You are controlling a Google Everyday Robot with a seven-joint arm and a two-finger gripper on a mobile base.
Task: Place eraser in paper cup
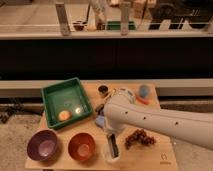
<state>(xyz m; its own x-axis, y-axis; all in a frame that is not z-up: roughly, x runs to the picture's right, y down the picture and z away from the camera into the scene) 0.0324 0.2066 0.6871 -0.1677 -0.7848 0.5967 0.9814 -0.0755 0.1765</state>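
Observation:
The white paper cup stands at the table's front edge, between the orange bowl and the grapes. My gripper hangs straight down from the white arm, which reaches in from the right. It sits right over the cup's mouth. The black eraser stands on end between the fingers, its lower end at or inside the cup's rim. The gripper hides the cup's inside.
An orange bowl and a purple bowl sit left of the cup. Grapes lie to its right. A green tray holds an orange ball. A small dark cylinder and a blue cup stand at the back.

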